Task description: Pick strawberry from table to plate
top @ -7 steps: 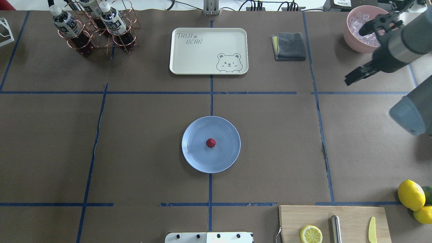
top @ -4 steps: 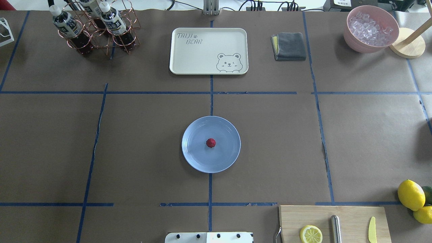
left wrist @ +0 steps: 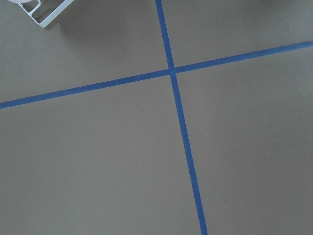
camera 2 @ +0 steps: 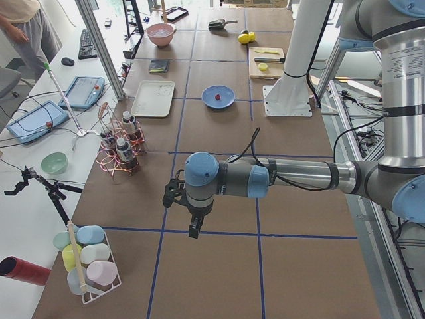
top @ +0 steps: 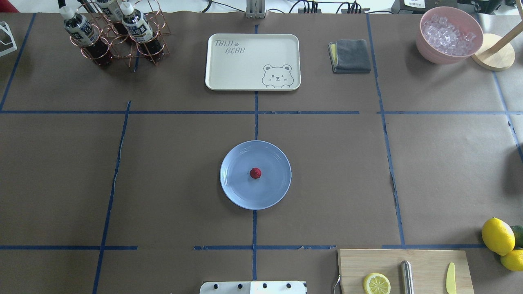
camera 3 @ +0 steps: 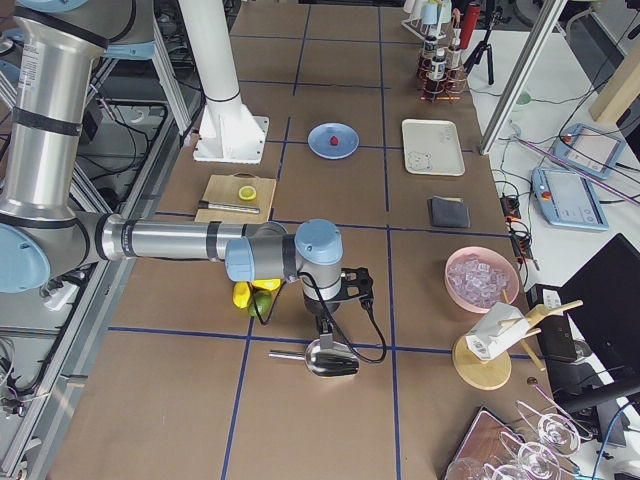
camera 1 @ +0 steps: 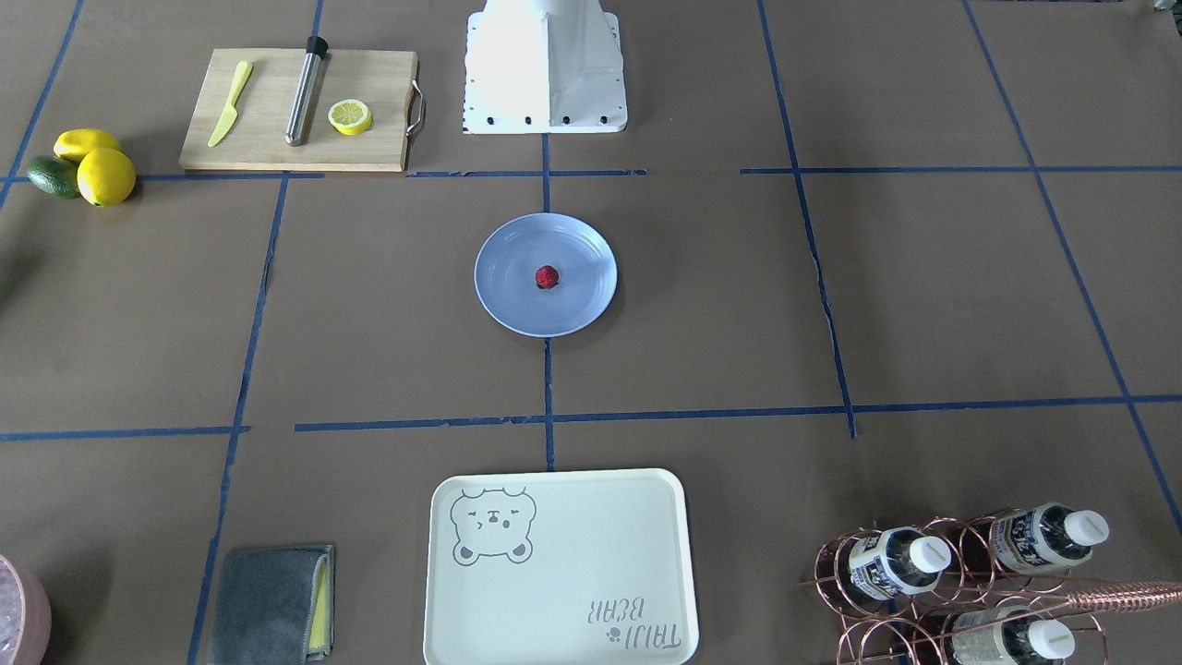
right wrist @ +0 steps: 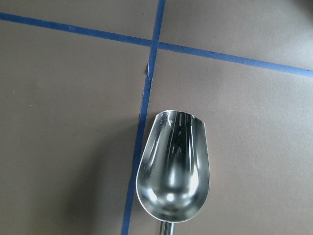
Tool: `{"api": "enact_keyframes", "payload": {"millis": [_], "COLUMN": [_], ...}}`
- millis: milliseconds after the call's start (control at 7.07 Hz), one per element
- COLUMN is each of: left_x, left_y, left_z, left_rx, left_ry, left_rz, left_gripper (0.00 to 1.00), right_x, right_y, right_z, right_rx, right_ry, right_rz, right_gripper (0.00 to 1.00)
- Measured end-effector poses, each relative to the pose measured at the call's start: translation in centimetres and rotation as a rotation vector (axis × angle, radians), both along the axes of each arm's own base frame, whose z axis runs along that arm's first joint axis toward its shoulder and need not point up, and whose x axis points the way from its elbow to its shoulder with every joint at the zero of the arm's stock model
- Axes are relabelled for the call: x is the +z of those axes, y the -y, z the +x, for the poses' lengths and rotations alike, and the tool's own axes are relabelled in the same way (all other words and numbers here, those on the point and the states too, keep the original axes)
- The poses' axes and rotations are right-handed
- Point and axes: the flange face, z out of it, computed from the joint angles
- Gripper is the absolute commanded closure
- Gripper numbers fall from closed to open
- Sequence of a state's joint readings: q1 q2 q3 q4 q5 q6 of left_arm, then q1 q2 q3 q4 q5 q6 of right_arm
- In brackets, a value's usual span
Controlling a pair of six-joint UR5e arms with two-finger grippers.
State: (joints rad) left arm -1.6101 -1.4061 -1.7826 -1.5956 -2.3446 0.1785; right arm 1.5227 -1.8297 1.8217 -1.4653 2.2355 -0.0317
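Note:
The small dark-red strawberry (top: pixel 255 173) lies at the middle of the light-blue plate (top: pixel 237 188), which sits at the centre of the brown paper table (top: pixel 171 171). In the front-facing view the strawberry (camera 1: pixel 547 276) rests on the plate (camera 1: pixel 508 296) with nothing touching it. Neither arm reaches over this area. The left gripper (camera 2: pixel 192 229) hangs over bare table far out on the left end, and I cannot tell its state. The right gripper (camera 3: pixel 325 330) hovers over a metal scoop at the far right end, its state also unclear.
A cream bear tray (top: pixel 252 61), a grey cloth (top: pixel 351 56) and a pink bowl of ice (top: pixel 449 34) line the far side. Bottles stand in a copper rack (top: pixel 118 36). A cutting board (top: pixel 429 261) and lemons (top: pixel 497 236) sit near right. A steel scoop (right wrist: pixel 173 166) lies under the right wrist.
The right arm, seen at the overhead view's right edge one second ago, has swung out of that view. The strawberry and plate have not moved.

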Motion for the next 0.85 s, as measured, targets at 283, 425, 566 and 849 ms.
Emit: {"api": "enact_keyframes", "payload": {"millis": [283, 425, 566, 849], "left_x": [0.2, 0.2, 0.2, 0.2], "left_y": [-0.3, -0.3, -0.3, -0.3], "left_z": [0.0, -0.1, -0.1, -0.1], "left_rx": [0.000, -0.001, -0.001, -0.001], "left_ry": [0.000, 0.000, -0.001, -0.001], "left_rz": [-0.004, -0.005, -0.005, -0.003], "left_gripper": [0.00, 0.00, 0.00, 0.00], "right_x": [0.4, 0.3, 0.5, 1.2], "right_y": [-0.3, -0.4, -0.7, -1.6], "right_z": [-0.1, -0.3, -0.3, -0.3], "right_rx": [0.001, -0.002, -0.004, -0.005], "right_ry": [0.025, 0.047, 0.053, 0.056], "right_rz": [-0.014, -0.015, -0.020, -0.037], "right_gripper": [0.00, 0.00, 0.00, 0.00]}}
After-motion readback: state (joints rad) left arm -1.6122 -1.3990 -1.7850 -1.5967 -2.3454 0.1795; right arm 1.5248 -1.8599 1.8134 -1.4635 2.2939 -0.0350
